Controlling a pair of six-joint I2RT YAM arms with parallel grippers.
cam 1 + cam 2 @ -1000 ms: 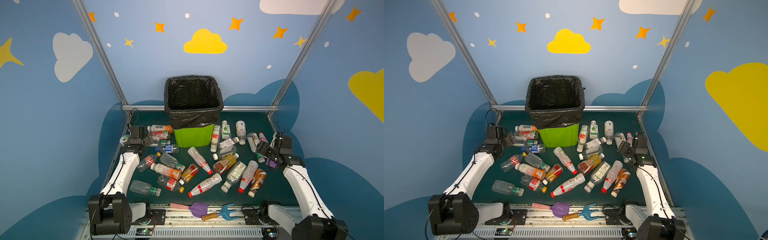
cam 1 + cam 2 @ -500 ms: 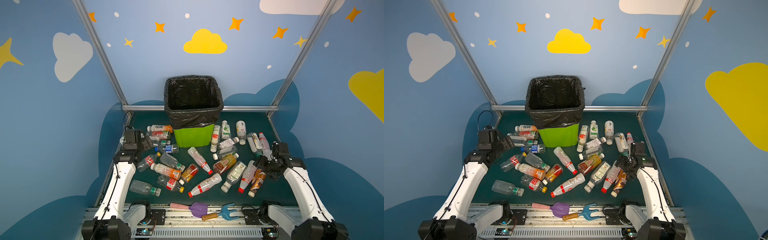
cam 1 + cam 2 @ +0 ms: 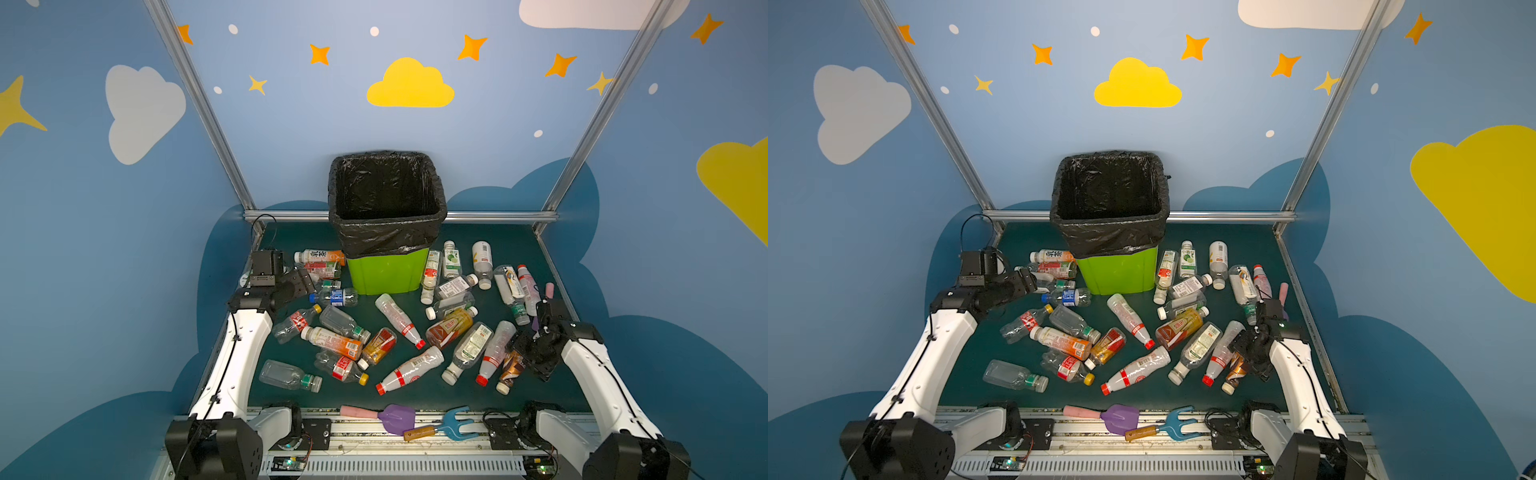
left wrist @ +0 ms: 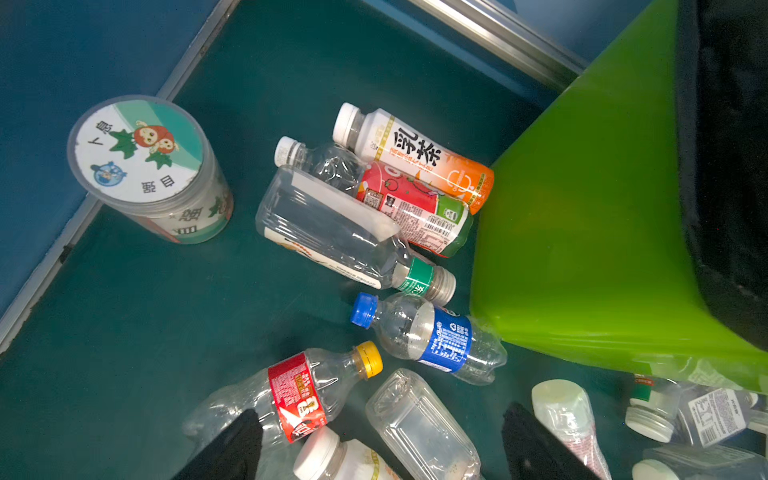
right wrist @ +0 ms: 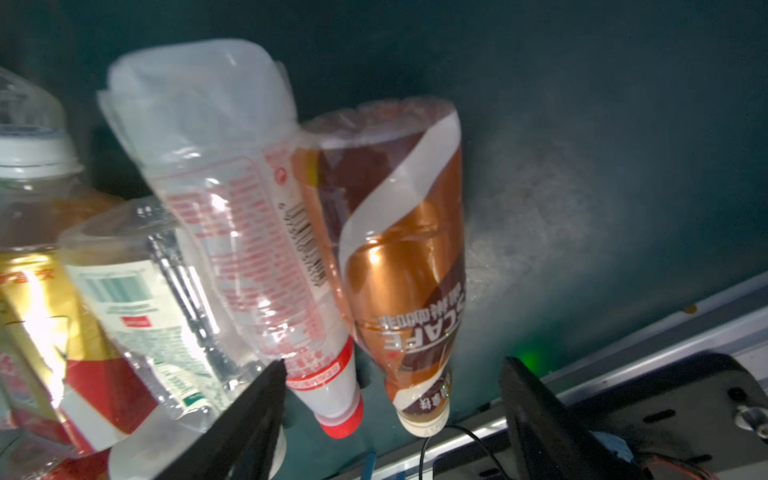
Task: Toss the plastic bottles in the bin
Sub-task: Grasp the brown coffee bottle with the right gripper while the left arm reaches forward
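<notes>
Many plastic bottles lie on the dark green table around the bin (image 3: 386,272) (image 3: 1119,272), lime green with a black bag over its rim. My left gripper (image 3: 306,283) (image 4: 384,451) hovers open left of the bin (image 4: 582,232), above a clear bottle (image 4: 424,428) and a red-labelled, yellow-capped one (image 4: 299,395). My right gripper (image 3: 520,353) (image 5: 395,415) is open at the front right, its fingers either side of the necks of a brown coffee bottle (image 5: 407,257) (image 3: 512,370) and a red-capped white bottle (image 5: 249,216).
A squat jar (image 4: 149,166) with a wide lid stands in the far left corner by the metal rail. A purple toy shovel (image 3: 395,417) and a blue toy fork (image 3: 455,424) lie on the front rail. Blue walls close in the table.
My right gripper has come forward from the right-hand bottles and dropped over the brown and red-capped bottles. The left arm has straightened, its gripper shifting slightly toward the bin.
</notes>
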